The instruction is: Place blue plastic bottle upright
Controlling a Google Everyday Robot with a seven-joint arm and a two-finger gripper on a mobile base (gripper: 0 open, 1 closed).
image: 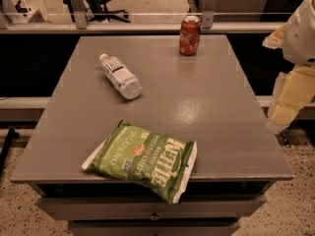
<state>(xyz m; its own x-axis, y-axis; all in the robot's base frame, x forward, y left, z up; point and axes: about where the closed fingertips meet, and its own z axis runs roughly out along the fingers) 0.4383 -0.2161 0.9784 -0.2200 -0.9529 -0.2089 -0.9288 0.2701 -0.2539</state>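
Green chip bag lies flat at near edge of table, one corner hanging over edge. Grey table fills most of view, drawers below. Gripper, white and cream, at far right of scene, off table's right side, partly cut off; holds nothing visible; fully open. Blue plastic bottle lies on its side, far left on tabletop, white cap pointing far-left. Red soda can stands upright near far edge, well apart from bottle.
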